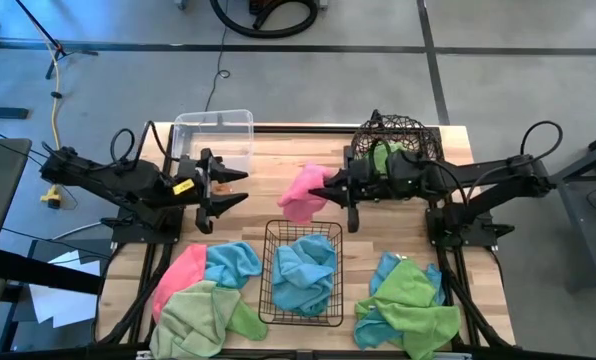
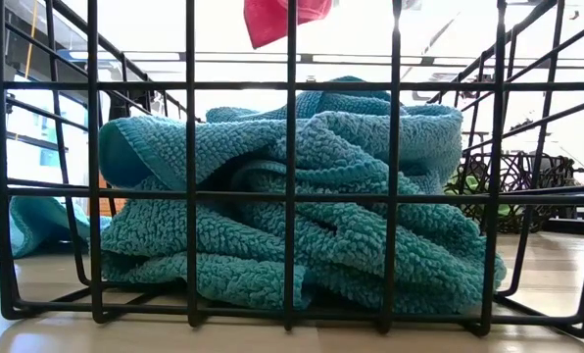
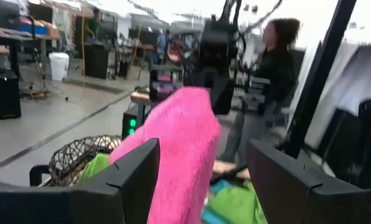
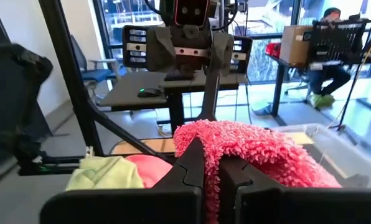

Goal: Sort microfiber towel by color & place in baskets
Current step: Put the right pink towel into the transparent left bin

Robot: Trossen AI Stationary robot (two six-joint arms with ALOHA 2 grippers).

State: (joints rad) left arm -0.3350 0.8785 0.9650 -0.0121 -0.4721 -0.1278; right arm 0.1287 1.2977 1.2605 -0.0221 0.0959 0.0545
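My right gripper (image 1: 330,189) is shut on a pink towel (image 1: 302,191), held above the middle of the table; the towel's lower end (image 2: 282,17) shows at the top of the low view. My left gripper (image 1: 230,190) is open, level with it, near the clear tub (image 1: 214,133); in the left wrist view its fingers stand either side of the pink towel (image 3: 179,149), farther off and apart from it. The black grid basket (image 1: 268,300) holds blue towels (image 2: 302,196). The round wire basket (image 1: 400,133) holds a green towel (image 1: 381,157). My right gripper pinches the pink towel between its two shut fingers (image 4: 195,171), at a bunched upper part (image 4: 229,146) of the cloth. The fingers come level from the table's right side. The towel is lifted clear of the table and hangs slack below and beyond the fingertips.
Near the left front edge lie a pink (image 1: 182,274), a blue (image 1: 233,262) and a green towel (image 1: 206,316) in a heap. A blue and green heap (image 1: 408,305) lies at the right front. A person (image 3: 269,74) stands in the room beyond the table.
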